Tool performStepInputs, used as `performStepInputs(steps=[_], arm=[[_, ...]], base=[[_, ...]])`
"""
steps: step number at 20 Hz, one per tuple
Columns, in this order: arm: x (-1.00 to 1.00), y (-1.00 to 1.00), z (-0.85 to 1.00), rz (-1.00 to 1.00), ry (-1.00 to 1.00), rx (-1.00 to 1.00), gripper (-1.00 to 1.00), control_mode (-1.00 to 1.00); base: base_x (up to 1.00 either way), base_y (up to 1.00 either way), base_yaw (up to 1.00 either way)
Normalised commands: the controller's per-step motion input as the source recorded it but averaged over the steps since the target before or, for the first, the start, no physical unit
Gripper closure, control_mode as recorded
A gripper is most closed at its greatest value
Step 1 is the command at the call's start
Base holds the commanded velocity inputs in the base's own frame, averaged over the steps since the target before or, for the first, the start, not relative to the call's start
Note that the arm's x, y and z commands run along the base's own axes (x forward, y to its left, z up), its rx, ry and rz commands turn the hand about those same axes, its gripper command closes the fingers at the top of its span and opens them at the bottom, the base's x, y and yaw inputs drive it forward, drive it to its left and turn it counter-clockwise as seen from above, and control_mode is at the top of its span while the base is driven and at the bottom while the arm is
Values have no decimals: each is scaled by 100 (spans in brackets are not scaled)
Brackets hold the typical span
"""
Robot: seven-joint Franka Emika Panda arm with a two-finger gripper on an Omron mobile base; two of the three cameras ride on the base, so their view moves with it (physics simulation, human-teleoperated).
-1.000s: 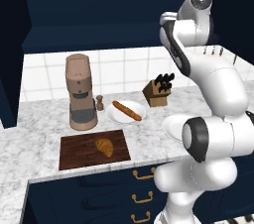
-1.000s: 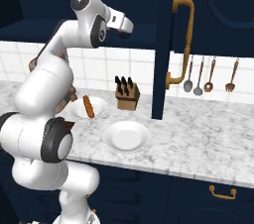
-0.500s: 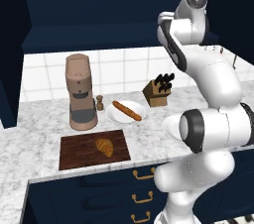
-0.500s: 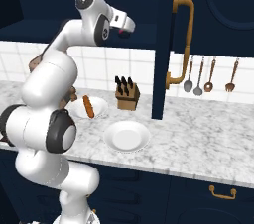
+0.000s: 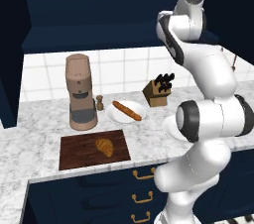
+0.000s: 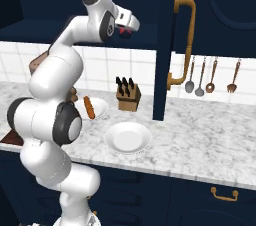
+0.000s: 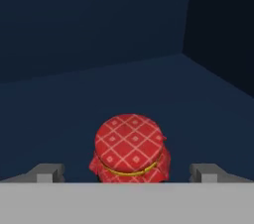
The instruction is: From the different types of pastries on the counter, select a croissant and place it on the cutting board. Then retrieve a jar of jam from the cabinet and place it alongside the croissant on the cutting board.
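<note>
You see one cutting board [image 5: 79, 152] on counter [image 5: 149, 143], one croissant [image 5: 104, 146] on it. Two white plates: one [image 5: 119, 114] carries baguette stick [image 5: 127, 110], other [image 6: 127, 137] bare. One jar of jam [image 7: 130, 149] on cabinet shelf [image 7: 163, 89], between wide-open fingers [image 7: 47, 173].

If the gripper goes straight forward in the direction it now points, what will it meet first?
Most likely the jar of jam: in the hand view it sits on the dark cabinet shelf, centred ahead of the gripper between its open jaws. How far off is hard to judge.
</note>
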Motion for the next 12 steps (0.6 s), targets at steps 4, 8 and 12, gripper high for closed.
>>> performStepInputs(steps=[4,8,12], arm=[[16,0,-2,0,0,0,-100,-100],[18,0,-16,0,0,0,-100,-100],[23,0,-14,0,1,0,-100,-100]], base=[[0,0,0],[0,0,0],[0,0,0]])
